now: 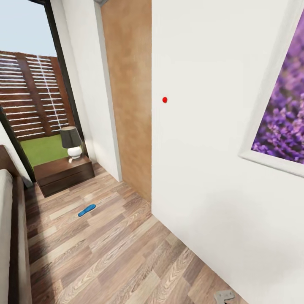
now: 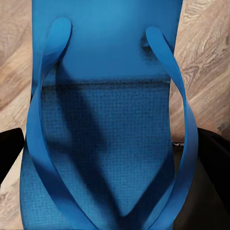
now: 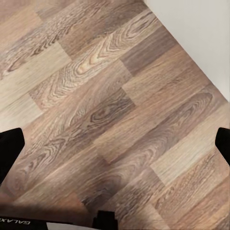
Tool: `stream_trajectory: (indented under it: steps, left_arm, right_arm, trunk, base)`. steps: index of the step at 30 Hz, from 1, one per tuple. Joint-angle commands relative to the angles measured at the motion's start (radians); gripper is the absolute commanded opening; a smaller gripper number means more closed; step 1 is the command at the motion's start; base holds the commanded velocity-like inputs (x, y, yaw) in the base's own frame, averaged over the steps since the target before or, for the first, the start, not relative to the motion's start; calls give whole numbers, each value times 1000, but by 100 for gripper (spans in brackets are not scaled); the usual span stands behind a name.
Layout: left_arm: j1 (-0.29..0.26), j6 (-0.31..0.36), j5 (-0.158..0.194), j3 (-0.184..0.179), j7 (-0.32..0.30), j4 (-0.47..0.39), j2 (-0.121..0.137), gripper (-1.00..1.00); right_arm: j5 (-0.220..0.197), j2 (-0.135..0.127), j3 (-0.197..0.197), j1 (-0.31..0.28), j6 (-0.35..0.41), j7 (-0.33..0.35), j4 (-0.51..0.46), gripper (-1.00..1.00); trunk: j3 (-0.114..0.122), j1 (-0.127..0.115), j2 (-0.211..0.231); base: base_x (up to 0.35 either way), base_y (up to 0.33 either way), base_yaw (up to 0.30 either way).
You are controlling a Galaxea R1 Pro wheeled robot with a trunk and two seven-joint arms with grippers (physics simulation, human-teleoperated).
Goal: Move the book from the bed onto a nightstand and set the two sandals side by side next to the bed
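Bed (image 1: 9, 236): the pale grey mattress and dark brown frame run down the far left edge of the head view, cut off by the picture's border.
Window (image 1: 29, 97): a tall dark-framed pane behind the bed's head end shows a slatted fence, sky and a strip of grass.
Nightstand (image 1: 63, 173): a low dark brown cabinet with two drawer fronts stands in the corner below the window, near the bed's head; a lamp (image 1: 71, 142) with a dark shade and white base sits on top.
Sandal on the floor (image 1: 86, 210): one bright blue flip-flop lies flat on the wood-plank floor (image 1: 118, 253), in front of the nightstand and apart from the bed frame.
Door (image 1: 128, 93): a light wooden panel stands between white wall sections, right of the nightstand.
Wall (image 1: 202, 126): a white wall close to the camera carries a small red dot (image 1: 164, 100) and, at far right, a white-framed picture of purple flowers (image 1: 283, 122).
Left gripper (image 2: 115, 158): the second sandal (image 2: 108, 115) lies between its dark fingers, straps facing the wrist camera, over the plank floor; the jaws appear closed on it.
Right gripper (image 3: 115, 143): its dark fingertips sit wide apart with nothing between them, above bare planks beside a white wall base.
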Motion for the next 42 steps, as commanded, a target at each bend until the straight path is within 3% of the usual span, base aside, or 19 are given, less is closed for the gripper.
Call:
stream_trajectory:
  steps: [1, 12, 42]
  left_arm:
    - [-1, -3, 6, -4, 3, 1, 0, -100]
    - [-1, -3, 6, -4, 3, 1, 0, -100]
    - [-1, -3, 13, 2, -2, 1, 0, -100]
  right_arm:
    - [2, -1, 4, -1, 0, 0, 0, 100]
    - [2, -1, 4, -1, 0, 0, 0, 100]
    - [2, -1, 6, -1, 0, 0, 1, 100]
  trunk:
    - [-1, 1, -1]
    - [-1, 1, -1]
    - [-1, 1, -1]
  base:
    - [291, -5, 16]
    - [303, -1, 25]
    - [316, 70, 181]
